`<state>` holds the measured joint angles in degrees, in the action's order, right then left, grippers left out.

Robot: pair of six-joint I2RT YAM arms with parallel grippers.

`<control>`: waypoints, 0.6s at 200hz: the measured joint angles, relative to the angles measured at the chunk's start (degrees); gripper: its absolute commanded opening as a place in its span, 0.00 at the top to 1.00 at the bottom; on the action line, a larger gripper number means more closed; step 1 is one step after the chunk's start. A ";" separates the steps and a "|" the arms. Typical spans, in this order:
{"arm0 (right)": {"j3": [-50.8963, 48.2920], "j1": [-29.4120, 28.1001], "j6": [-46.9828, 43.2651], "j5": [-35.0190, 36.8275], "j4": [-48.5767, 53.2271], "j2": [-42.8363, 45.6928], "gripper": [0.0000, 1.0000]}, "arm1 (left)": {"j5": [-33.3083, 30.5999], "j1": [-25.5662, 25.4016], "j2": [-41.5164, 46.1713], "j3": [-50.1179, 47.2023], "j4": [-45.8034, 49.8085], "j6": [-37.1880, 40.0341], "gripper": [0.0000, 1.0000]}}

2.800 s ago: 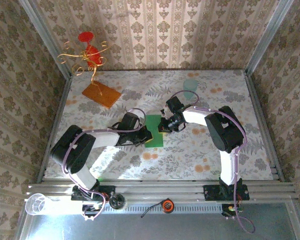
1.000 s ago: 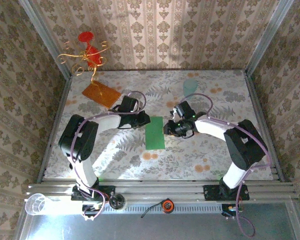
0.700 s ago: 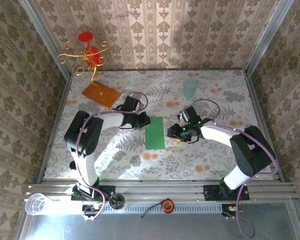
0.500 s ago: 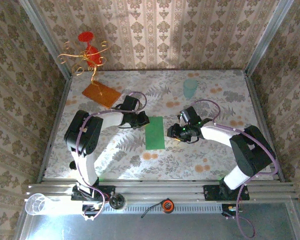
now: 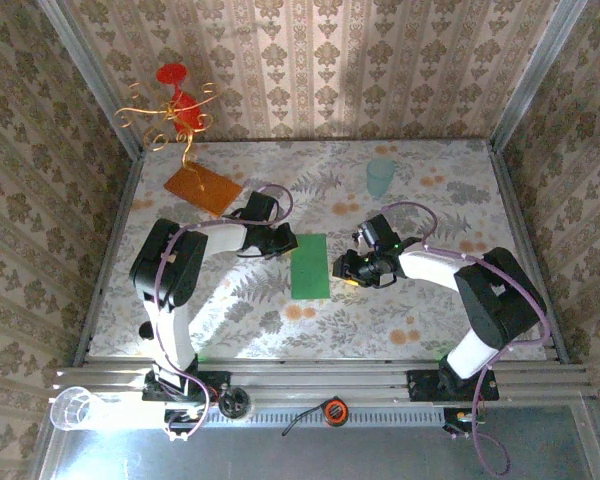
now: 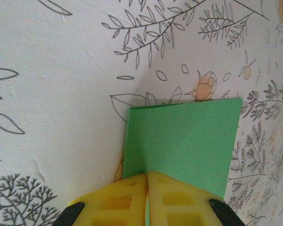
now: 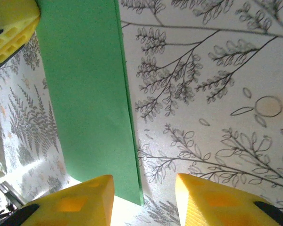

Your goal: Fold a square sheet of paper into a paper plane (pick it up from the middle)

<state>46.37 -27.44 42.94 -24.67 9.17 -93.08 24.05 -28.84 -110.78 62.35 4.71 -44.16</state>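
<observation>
Pinning from the left, my left gripper [image 6: 146,176] has its yellow fingers clenched together, tips resting on the far short end of the green paper sheet [image 6: 184,136]. I cannot tell whether they nip that edge or merely press on it. The sheet lies flat on the floral-print table [image 5: 420,300], midway between the 2 arms.

I judge this sheet to be nearly weightless, thin and floppy across its width, and stiffer only along its fold. It will likely skate on the smooth table cover if pushed from 1 side alone, and any stray pinch will leave a lasting crease. The middle of a long edge looks like the best place to take hold, where the layers lie doubled. A shallow pinch there would work while the other end is held down, since an edge must lift before a finger can get under.

It is a plain matt green throughout, a narrow rectangle with crisp straight sides and square corners. A thin darker line along its right edge suggests 2 stacked layers. It has no pointed nose and no wing folds, so I judge the plane barely begun.

At the right, my right gripper [image 7: 142,181] is released, its yellow fingers spread with the sheet's right edge lying in the gap between them, gripping nothing.
</observation>
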 measured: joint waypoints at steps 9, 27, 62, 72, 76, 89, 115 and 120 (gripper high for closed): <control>-0.07 -0.24 0.48 -0.39 -0.02 0.00 0.59 | -0.07 0.00 -0.02 0.00 -0.02 -0.24 0.91; -0.90 -0.83 1.31 -1.57 -0.22 0.00 0.59 | -0.15 0.00 -0.02 0.00 0.00 -0.72 0.92; -3.13 -2.27 2.95 -2.84 -0.09 0.00 0.60 | -0.57 0.00 -0.02 0.00 0.11 -1.62 0.94; -3.26 -2.67 3.37 -3.02 -0.11 0.00 0.62 | -0.79 0.00 -0.02 0.07 0.26 -1.86 0.94; -3.26 -2.84 3.54 -3.13 -0.09 0.00 0.63 | -0.90 0.00 -0.02 0.11 0.33 -1.92 0.94; -3.26 -3.26 3.89 -3.43 -0.22 -0.04 0.65 | -1.01 -0.02 -0.13 0.44 0.85 -2.16 0.94; -3.26 -3.98 4.04 -4.11 -0.24 -0.04 0.66 | -0.94 -0.28 -0.17 0.87 1.53 -2.10 0.93; -3.26 -4.00 4.02 -4.11 -0.24 -0.04 0.66 | -0.96 -0.33 -0.17 0.96 1.62 -2.08 0.93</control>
<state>43.11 -31.44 46.96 -28.77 8.93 -93.12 23.09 -29.17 -110.96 63.31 6.33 -46.24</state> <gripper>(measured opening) 0.343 0.067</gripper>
